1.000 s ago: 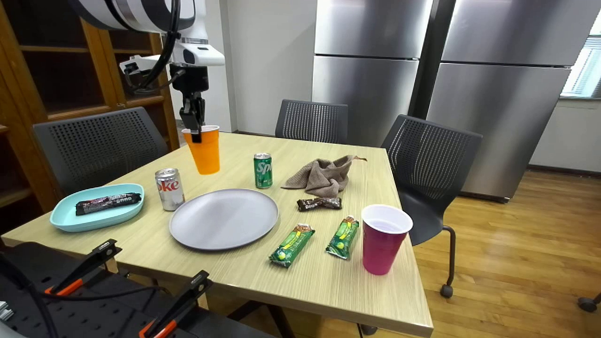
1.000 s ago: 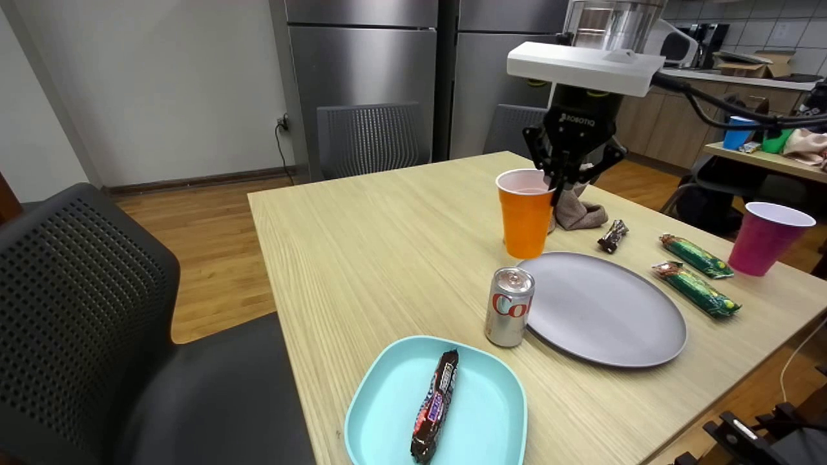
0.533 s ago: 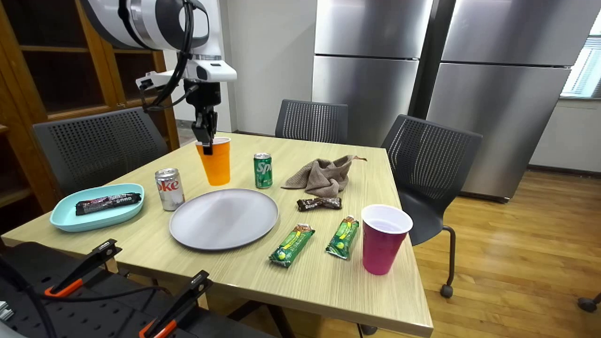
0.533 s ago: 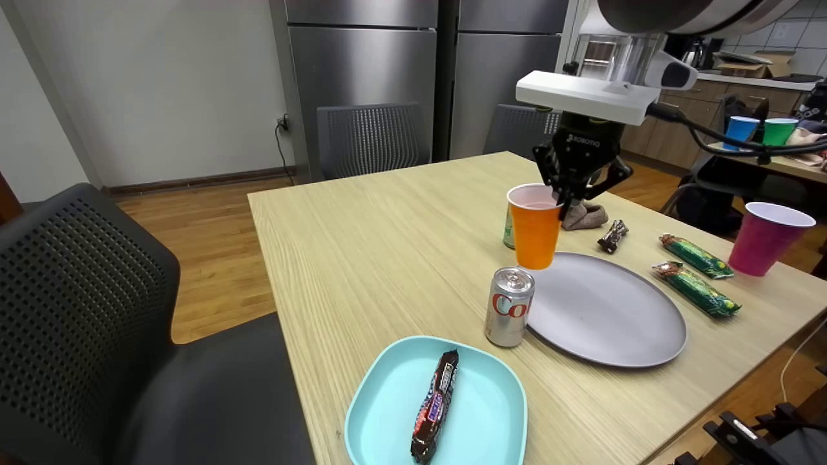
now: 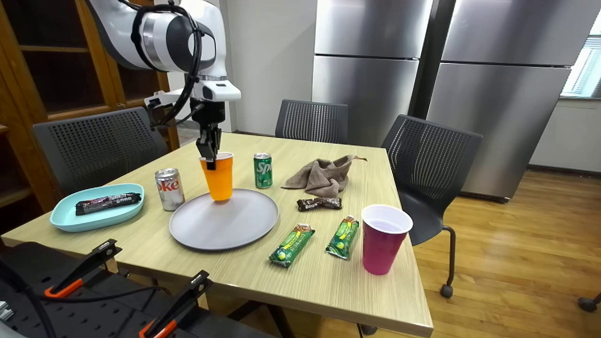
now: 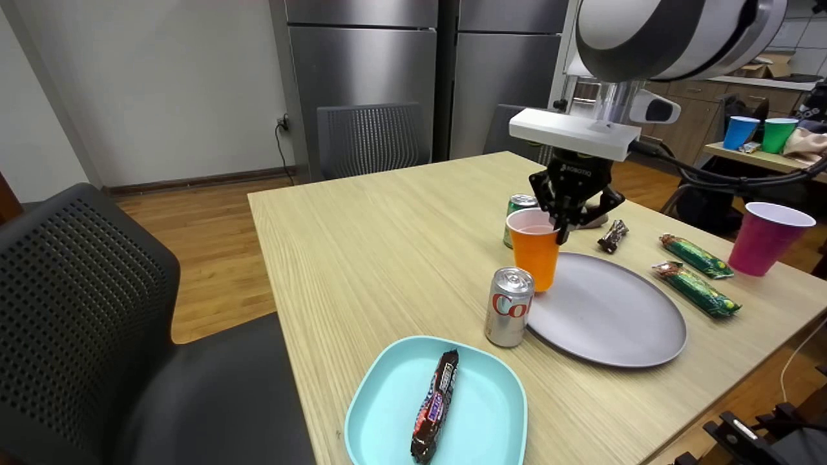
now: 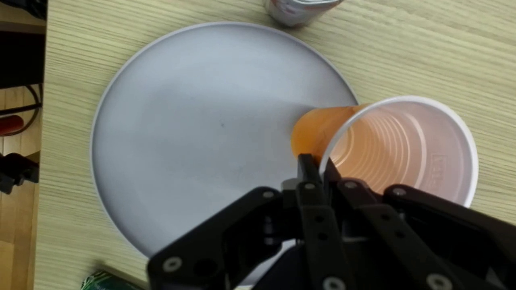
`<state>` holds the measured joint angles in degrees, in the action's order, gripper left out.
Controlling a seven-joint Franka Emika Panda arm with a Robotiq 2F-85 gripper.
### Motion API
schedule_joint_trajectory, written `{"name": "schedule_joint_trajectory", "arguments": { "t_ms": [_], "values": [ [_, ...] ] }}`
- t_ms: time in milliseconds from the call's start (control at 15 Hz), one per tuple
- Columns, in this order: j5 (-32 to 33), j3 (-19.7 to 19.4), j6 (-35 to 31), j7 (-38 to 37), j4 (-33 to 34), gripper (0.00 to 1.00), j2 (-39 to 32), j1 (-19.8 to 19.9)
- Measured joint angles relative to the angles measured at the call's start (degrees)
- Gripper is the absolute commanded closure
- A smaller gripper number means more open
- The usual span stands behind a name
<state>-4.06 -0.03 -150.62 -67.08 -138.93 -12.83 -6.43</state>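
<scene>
The gripper (image 7: 318,164) was clamped on the orange cup (image 7: 395,141), which was grasped but not yet released, right of centre in the wrist view, at the edge of the plate (image 7: 193,141).

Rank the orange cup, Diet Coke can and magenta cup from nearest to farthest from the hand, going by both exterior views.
1. Orange plastic cup: rim pinched in the hand.
2. Diet Coke can: standing beside the gray plate.
3. Magenta plastic cup: across the plate, past the green-wrapped bars.

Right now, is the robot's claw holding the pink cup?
No, the gripper pinches the orange cup, while the pink cup stands apart.
</scene>
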Motion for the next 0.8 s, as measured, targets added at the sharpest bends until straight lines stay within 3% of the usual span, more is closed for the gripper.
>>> {"name": "schedule_joint_trajectory", "arguments": {
  "t_ms": [67,667,800],
  "values": [
    [0.0,-0.09,-0.03,0.0,0.24,0.68,-0.47,0.0],
    [-0.34,-0.09,0.31,0.09,1.02,0.02,1.31,-0.46],
    [-0.79,-0.09,0.86,0.09,1.08,0.0,2.82,-0.44]
  ]
}}
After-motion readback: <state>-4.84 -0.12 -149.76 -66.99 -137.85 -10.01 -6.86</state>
